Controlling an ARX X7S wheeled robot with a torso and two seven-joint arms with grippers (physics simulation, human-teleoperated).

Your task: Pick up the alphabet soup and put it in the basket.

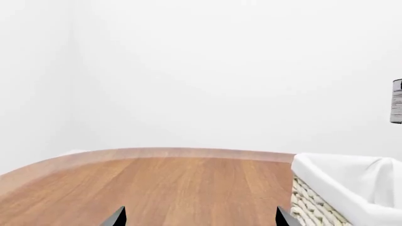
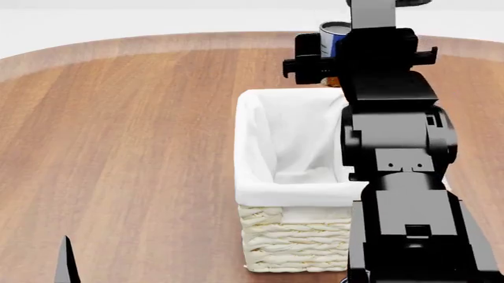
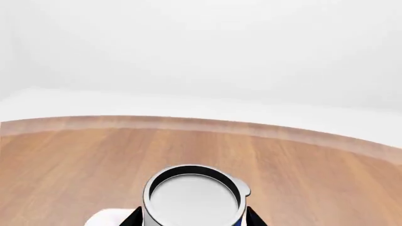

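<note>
The right end effector (image 3: pixel 191 217) is holding the alphabet soup (image 3: pixel 191 197) between its two dark fingers, one finger (image 3: pixel 131 218) showing at each side of the can in the right wrist view. The can is standing upright in the grasp, its pale flat top facing the camera, and a little of the blue label is showing at its side. In the head view the alphabet soup (image 2: pixel 334 36) is appearing above the far rim of the basket (image 2: pixel 295 233), partly hidden behind the black right arm (image 2: pixel 393 147). The basket is standing on the wooden worktop (image 2: pixel 126 130), its white cloth lining folded over the rim. The left end effector (image 1: pixel 199 217) is hanging low over the worktop far to the left of the basket (image 1: pixel 326 197), its fingertips standing wide apart and holding nothing.
</note>
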